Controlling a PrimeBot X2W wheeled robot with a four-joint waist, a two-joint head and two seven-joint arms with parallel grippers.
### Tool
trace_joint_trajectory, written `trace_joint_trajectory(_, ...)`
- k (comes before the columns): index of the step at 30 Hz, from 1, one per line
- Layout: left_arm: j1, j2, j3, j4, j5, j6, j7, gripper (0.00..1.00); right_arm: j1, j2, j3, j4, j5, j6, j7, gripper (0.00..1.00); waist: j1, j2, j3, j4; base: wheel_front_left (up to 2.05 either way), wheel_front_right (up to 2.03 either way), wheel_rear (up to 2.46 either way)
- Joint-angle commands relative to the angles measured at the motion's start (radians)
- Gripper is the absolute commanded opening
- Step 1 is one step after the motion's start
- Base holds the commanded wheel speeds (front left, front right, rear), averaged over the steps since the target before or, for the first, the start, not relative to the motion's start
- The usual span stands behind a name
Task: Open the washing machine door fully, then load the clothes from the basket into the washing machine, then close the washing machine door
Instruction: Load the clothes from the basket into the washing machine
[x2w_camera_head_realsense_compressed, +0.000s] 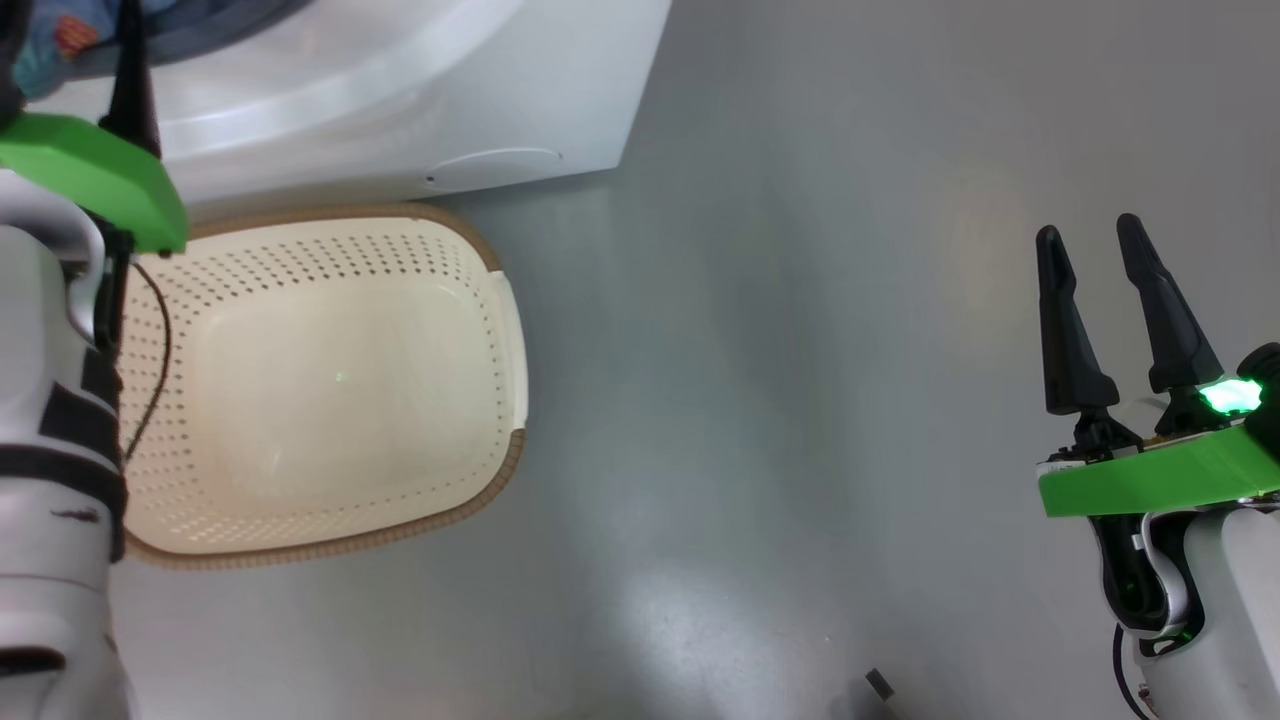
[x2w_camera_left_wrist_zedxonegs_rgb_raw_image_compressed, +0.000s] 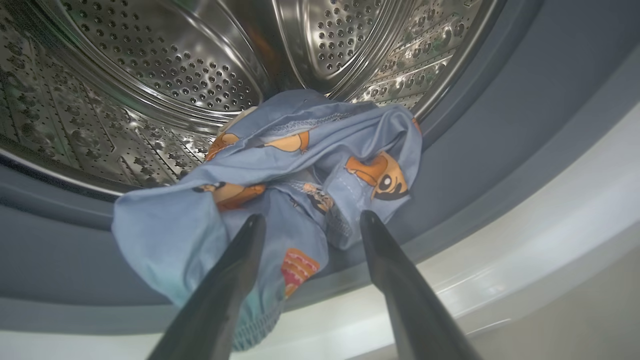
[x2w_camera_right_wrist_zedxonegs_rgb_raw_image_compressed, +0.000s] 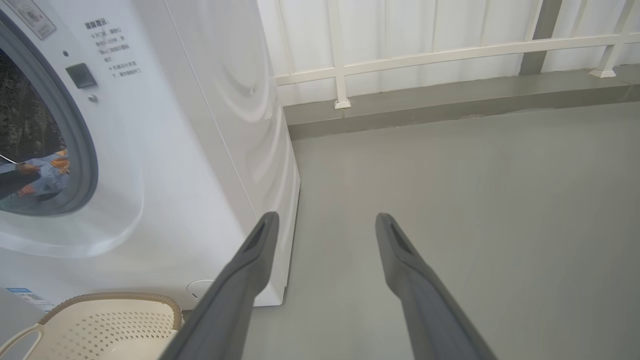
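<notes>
Clothes (x2w_camera_left_wrist_zedxonegs_rgb_raw_image_compressed: 280, 165) bunched on grey seal (x2w_camera_left_wrist_zedxonegs_rgb_raw_image_compressed: 500, 150) at drum (x2w_camera_left_wrist_zedxonegs_rgb_raw_image_compressed: 150, 75) mouth, hem hanging over the lip. Left pincer (x2w_camera_left_wrist_zedxonegs_rgb_raw_image_compressed: 311, 217): fingers apart, tips by the cloth, gripping nothing. Right pincer (x2w_camera_head_realsense_compressed: 1088, 228), head view 3 o'clock: fingers apart, over floor (x2w_camera_head_realsense_compressed: 800, 400). Basket (x2w_camera_head_realsense_compressed: 300, 260) at 9 o'clock, below washing machine (x2w_camera_head_realsense_compressed: 400, 100) at 11.

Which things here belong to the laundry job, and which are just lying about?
Part of the job:
washing machine
clothes, draped at its opening
basket, empty
left hand, open at the clothes

Just about:
white railing
small dark object on the floor
right hand, open and idle over the floor
</notes>
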Motion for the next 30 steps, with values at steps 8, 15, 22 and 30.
trace_joint_trajectory(8, -0.096, 0.081, -0.027, 0.1, 0.038, 0.046, 0.009, 1.0, -0.002, -0.004, 0.03, -0.025, 0.012, 0.007, -0.008, 1.0, -0.0001, 0.0, 0.02, -0.028, 0.0, 0.0, 0.0)
trace_joint_trajectory(15, -0.132, 0.096, -0.053, 0.16, 0.049, 0.062, 0.031, 1.0, -0.003, -0.003, 0.045, -0.023, 0.013, 0.007, -0.008, 1.0, -0.0001, 0.0, 0.02, -0.037, 0.0, 0.0, 0.0)
trace_joint_trajectory(22, -0.154, 0.108, -0.068, 0.183, 0.048, 0.071, 0.055, 0.0, -0.005, -0.007, 0.055, -0.028, 0.015, 0.007, -0.008, 1.0, -0.0001, 0.0, 0.021, -0.047, 0.0, 0.0, 0.0)
trace_joint_trajectory(30, -0.179, 0.104, -0.063, 0.192, 0.02, 0.069, 0.048, 0.0, 0.004, -0.007, 0.053, -0.03, 0.015, 0.007, -0.008, 1.0, -0.0001, 0.0, 0.02, -0.056, 0.0, 0.0, 0.0)
